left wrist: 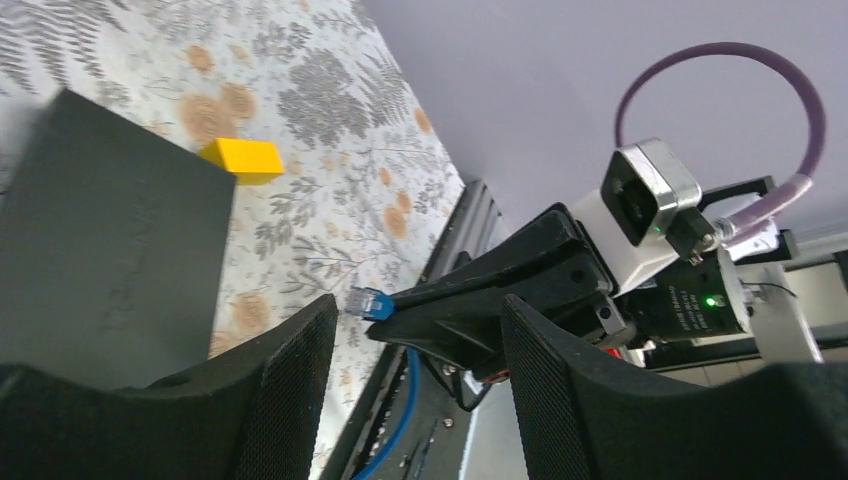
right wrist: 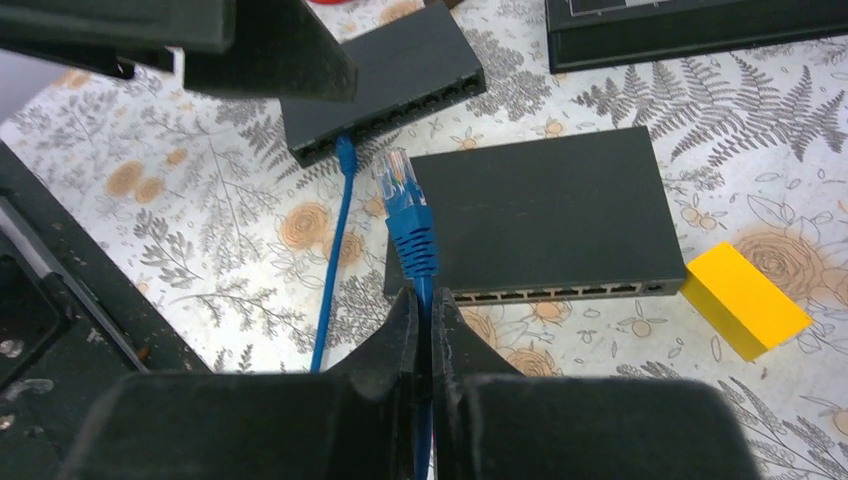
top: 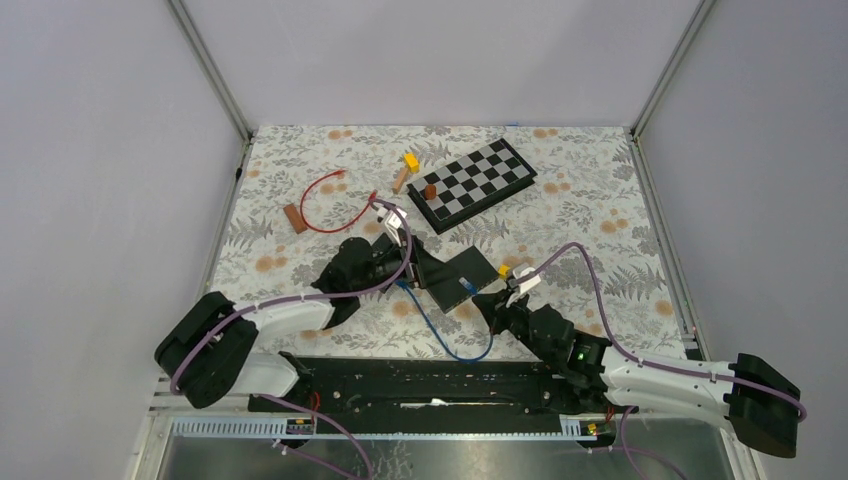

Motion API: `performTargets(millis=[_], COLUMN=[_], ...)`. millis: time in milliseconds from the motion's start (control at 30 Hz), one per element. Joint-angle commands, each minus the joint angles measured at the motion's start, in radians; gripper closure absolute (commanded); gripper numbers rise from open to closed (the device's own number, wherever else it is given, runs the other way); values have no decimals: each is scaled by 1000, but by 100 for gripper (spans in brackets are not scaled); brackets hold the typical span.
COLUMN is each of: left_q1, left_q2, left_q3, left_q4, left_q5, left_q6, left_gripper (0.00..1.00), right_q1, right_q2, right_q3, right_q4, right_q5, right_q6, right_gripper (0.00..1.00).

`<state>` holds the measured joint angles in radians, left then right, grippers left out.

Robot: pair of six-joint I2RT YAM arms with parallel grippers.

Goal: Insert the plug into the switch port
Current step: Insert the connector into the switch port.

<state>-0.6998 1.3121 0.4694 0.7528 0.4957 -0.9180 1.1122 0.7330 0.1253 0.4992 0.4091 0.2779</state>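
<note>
Two black switches lie on the floral cloth. The nearer switch [right wrist: 545, 215] shows a row of ports [right wrist: 550, 293] along its near edge. My right gripper [right wrist: 421, 300] is shut on the blue cable just behind the plug [right wrist: 400, 185], whose clear tip hovers over that switch. The cable's other end [right wrist: 345, 155] sits in the farther switch [right wrist: 385, 85]. My left gripper [left wrist: 420, 310] is open and holds nothing; it hangs beside the switches [top: 418, 262], facing the plug [left wrist: 370, 302]. From above, the right gripper [top: 492, 300] is at the switch's [top: 468, 278] near side.
A yellow block [right wrist: 745, 300] lies just right of the nearer switch. Farther back are a chessboard [top: 470, 183] with small blocks, another yellow block [top: 411, 160], a red cable [top: 325, 205] and a brown block [top: 293, 218]. The blue cable [top: 440, 335] loops toward the black rail [top: 420, 385].
</note>
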Motion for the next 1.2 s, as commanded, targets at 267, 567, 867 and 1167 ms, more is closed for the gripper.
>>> performTargets(millis=[267, 567, 867, 1167], left_q1=[-96, -102, -102, -110], left_q2=[147, 151, 183, 221], left_q3=[16, 5, -3, 2], left_q4=[283, 318, 399, 430], left_q5=[26, -28, -57, -25], left_q6=[-112, -117, -148, -162], left_gripper=[41, 49, 67, 72], right_q1=[5, 4, 5, 5], right_q2=[5, 2, 5, 4], right_q3=[22, 9, 6, 4], right_q4=[208, 200, 199, 205], right_q5=[-3, -44, -49, -33], right_q6=[71, 90, 101, 99], right_gripper=[100, 100, 100, 100])
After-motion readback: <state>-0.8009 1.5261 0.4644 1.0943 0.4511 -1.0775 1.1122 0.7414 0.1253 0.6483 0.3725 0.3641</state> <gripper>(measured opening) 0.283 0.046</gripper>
